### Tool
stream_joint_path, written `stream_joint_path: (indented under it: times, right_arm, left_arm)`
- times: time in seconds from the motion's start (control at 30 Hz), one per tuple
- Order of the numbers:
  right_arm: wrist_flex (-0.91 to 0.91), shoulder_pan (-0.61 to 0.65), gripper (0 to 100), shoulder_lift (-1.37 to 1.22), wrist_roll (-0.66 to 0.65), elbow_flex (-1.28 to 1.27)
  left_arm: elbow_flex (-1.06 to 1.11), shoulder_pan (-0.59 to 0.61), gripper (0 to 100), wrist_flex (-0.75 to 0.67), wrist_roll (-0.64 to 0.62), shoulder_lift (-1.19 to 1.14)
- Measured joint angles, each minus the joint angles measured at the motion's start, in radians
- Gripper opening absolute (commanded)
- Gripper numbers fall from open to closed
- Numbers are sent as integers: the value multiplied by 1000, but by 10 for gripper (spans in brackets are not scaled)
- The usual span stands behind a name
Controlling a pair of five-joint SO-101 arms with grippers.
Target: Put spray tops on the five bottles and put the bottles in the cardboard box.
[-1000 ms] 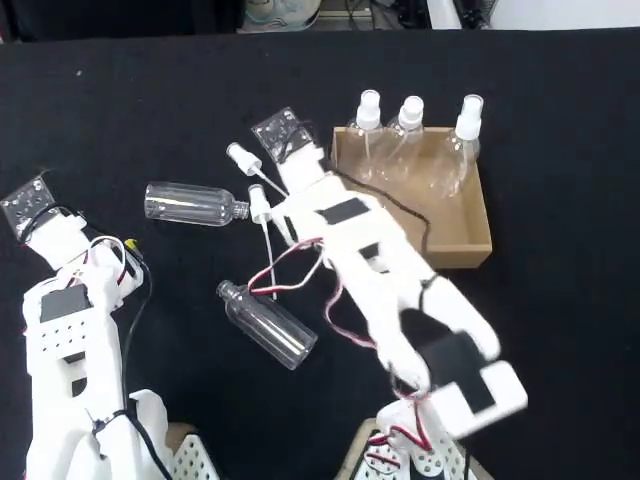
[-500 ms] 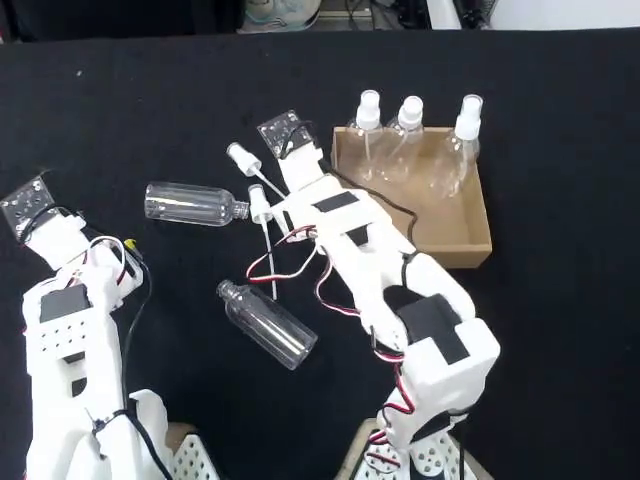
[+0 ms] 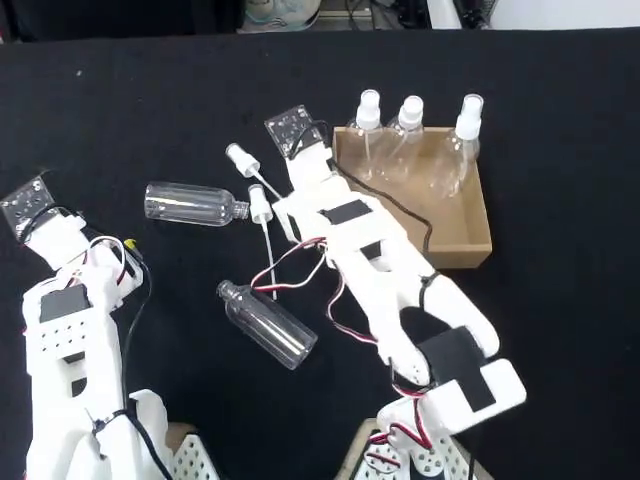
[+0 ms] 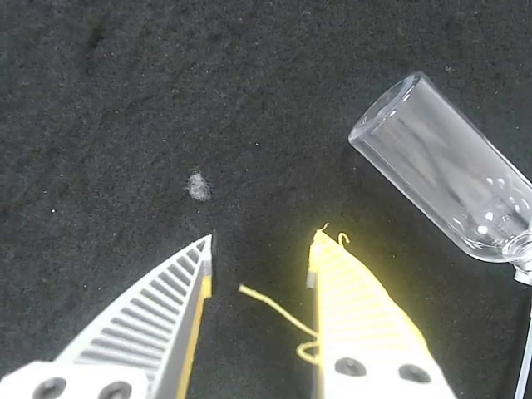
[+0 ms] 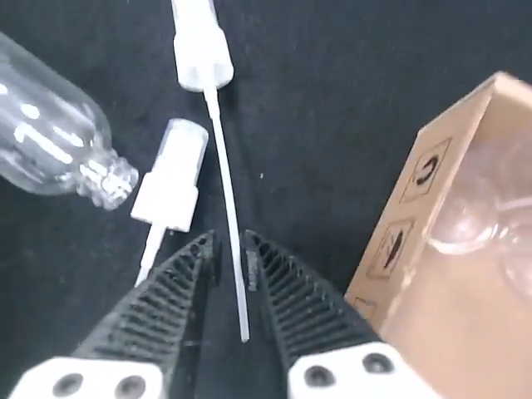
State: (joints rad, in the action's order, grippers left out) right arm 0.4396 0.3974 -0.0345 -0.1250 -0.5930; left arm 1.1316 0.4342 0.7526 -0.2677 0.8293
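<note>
work is now on the fourth bottle, i think. three capped bottles (image 3: 408, 130) already stand in the cardboard box (image 3: 472, 246), off to one side of your right gripper (image 5: 229, 248). that gripper hangs over the black table (image 3: 560, 330) with its two fingers only a little way apart. the thin tube (image 5: 219, 166) of a spray top (image 5: 202, 51) runs right between them. the fingers do not look like they squeeze it yet. the white head of that top lies just past the fingertips. a second spray top (image 5: 170, 184) lies just beside one finger, its head close to the open neck of a bare bottle (image 5: 46, 137).

your next move, i would guess, is to close on the tube, or better, on the fat white head. the tube is skinny and may slip or twist. then you need a bottle held still.

your left gripper (image 4: 260, 258) is partly open with nothing in it. the round bottom of that same bare bottle lies near it, ahead and off to one side. the other bare bottle (image 3: 268, 322) lies farther from both grippers. both bottles are clear and smooth and lie on their sides, so they may roll.
</note>
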Motion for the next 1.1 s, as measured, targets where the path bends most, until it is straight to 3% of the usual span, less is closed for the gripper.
stream_joint_path:
  times: [0.2,0.37,0.63,0.83,1.1]
  right_arm:
    - [-103,35,237,-41,0,0]
    - [-195,110,240,-106,15,54]
    - [-227,121,240,-321,193,324]
    - [-227,121,240,-493,207,496]
    - [-135,121,240,-529,210,606]
  left_arm:
    - [0,0,188,0,0,0]
    - [0,0,188,0,0,0]
    - [0,0,188,0,0,0]
    - [0,-2,188,0,0,0]
    - [0,-2,188,0,0,0]
